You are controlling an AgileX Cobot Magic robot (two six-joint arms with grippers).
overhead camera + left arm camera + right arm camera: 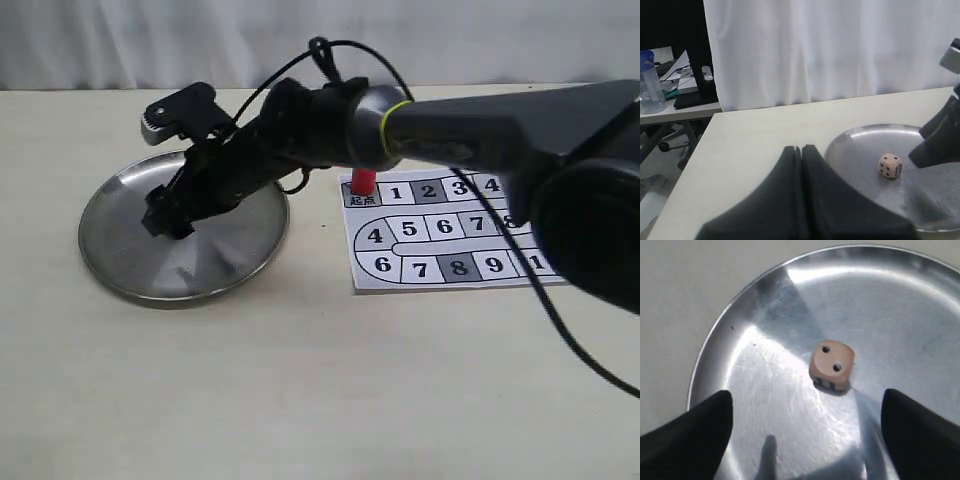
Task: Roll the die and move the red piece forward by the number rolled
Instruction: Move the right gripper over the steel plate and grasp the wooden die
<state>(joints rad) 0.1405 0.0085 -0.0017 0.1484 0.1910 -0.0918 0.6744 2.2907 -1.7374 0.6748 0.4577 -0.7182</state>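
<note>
My right gripper (pixel 806 405) hangs wide open, empty, over the small tan wooden die (pixel 832 365), well inside the round metal plate (pixel 765 300). My left gripper (pixel 801 150) is closed, empty.

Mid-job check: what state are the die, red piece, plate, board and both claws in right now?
die: lying loose in the plate, two pips on top.
red piece: upright on the board's start square.
plate: holds only the die.
board: lying flat.
right claw: open above the plate, fingers either side of the die, not touching it.
left claw: shut, holding nothing.
</note>
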